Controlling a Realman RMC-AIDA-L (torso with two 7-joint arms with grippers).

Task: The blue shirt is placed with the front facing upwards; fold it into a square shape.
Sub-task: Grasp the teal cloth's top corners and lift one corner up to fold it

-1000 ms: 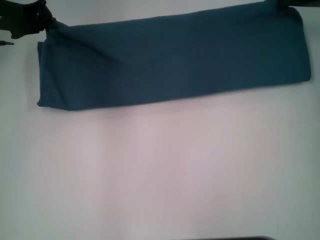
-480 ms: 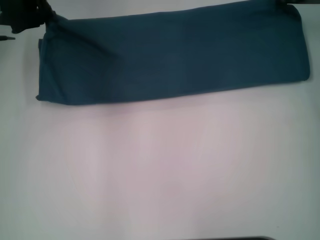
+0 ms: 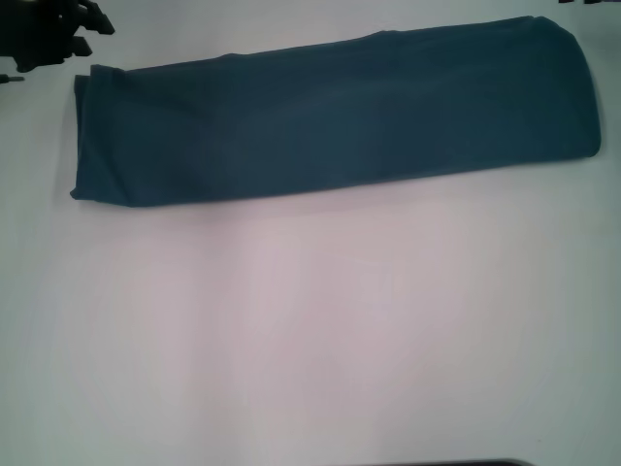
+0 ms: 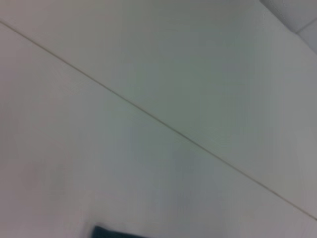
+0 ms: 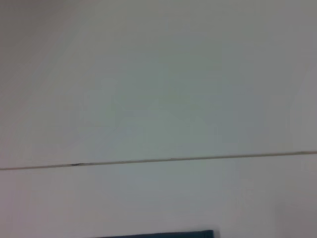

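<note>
Head view: the blue shirt (image 3: 335,115), folded into a long band, lies flat across the far part of the white surface (image 3: 310,330). The left end effector (image 3: 58,34) sits just beside its far left corner, apart from the cloth; whether it is clenched cannot be told. Left wrist view: white surface, a sliver of shirt (image 4: 111,232) at the frame's edge. Right wrist view: the same, a shirt edge (image 5: 163,234).

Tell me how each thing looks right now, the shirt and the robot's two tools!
blue shirt: folded into one long flat band on the white table, plain side up, no lettering showing, not square yet.
left tool: off the shirt, just past its far left corner, holding nothing.
right tool: almost out of view beyond the far right corner.
</note>
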